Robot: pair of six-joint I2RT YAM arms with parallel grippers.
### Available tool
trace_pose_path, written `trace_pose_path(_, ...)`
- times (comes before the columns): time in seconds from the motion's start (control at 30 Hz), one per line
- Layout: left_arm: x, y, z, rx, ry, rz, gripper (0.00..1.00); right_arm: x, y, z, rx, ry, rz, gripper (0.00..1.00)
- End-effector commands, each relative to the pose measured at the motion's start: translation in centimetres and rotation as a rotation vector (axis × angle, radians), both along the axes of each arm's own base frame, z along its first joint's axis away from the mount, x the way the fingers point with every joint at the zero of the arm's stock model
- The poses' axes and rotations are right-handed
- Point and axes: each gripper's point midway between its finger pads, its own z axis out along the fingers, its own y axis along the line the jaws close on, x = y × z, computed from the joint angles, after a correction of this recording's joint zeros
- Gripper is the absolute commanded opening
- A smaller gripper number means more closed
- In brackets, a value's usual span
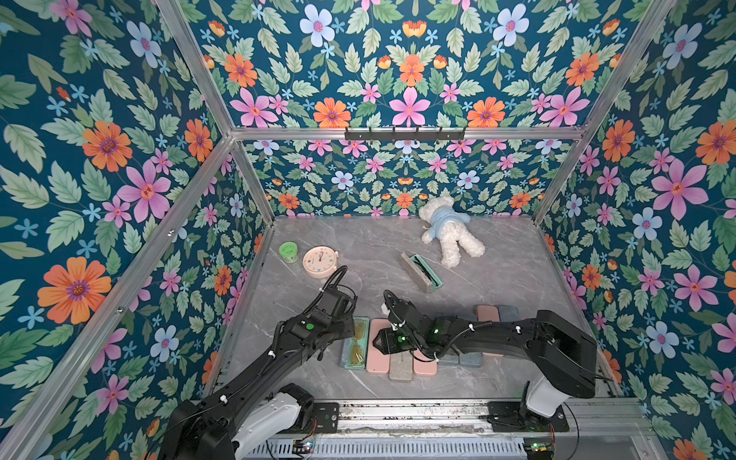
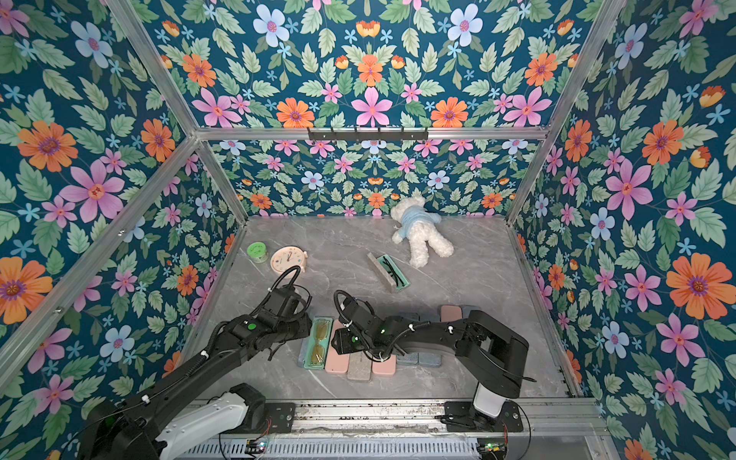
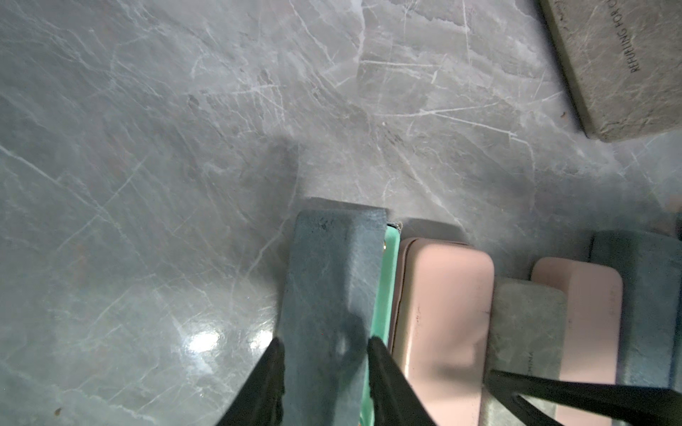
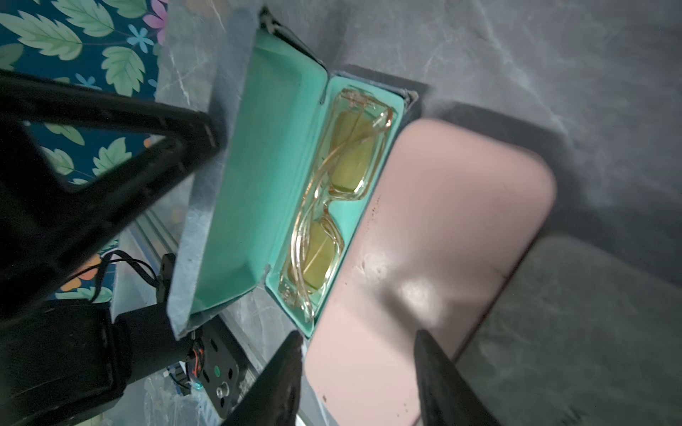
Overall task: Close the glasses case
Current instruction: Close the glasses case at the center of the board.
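Two claws are in play. The left claw [image 3: 324,343] straddles the half-raised lid [image 3: 328,265], a jaw at each side, seemingly to swing it over. Whether it pinches the lid, I cannot tell. Just right of it lies the case [image 4: 273,295], open, with glasses [image 4: 332,206] inside. The right claw [image 4: 357,333], spread and empty, sits over the adjoining pink case [image 4: 443,206], likely keeping clear of the lid's path.

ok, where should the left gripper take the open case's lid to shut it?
Grip the lid by its free long edge, mid-length, from above. It stands up on its hinge beside the glasses, so one finger goes outside, one on the teal lining. The left gripper straddles that edge.
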Motion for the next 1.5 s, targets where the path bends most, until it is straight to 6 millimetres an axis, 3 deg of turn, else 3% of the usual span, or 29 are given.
trace_pose_path(0.0, 0.3, -0.1, 0.2, -0.004, -0.013, 0.004, 0.37, 0.1, 0.5, 0.1, 0.008, 0.002, 0.004, 0.51)
trace_pose_path(0.3, 0.3, -0.2, 0.2, -0.011, -0.012, -0.004, 0.34, 0.6, 1.0, -1.0, -0.021, 0.009, -0.001, 0.51)
trace_pose_path(0.73, 0.1, -0.9, 0.2, -0.036, -0.009, -0.032, 0.29, 1.5, -0.2, -2.8, -0.134, 0.0, -0.052, 0.47)
trace_pose_path(0.97, 0.0, -1.3, 0.0, -0.051, 0.003, -0.055, 0.22, 1.5, 0.1, -3.3, -0.141, 0.007, -0.049, 0.46)
trace_pose_path(1.47, -0.5, -2.4, -0.9, -0.086, 0.027, -0.104, 0.17, 1.5, 0.1, -3.4, -0.142, 0.01, -0.048, 0.42)
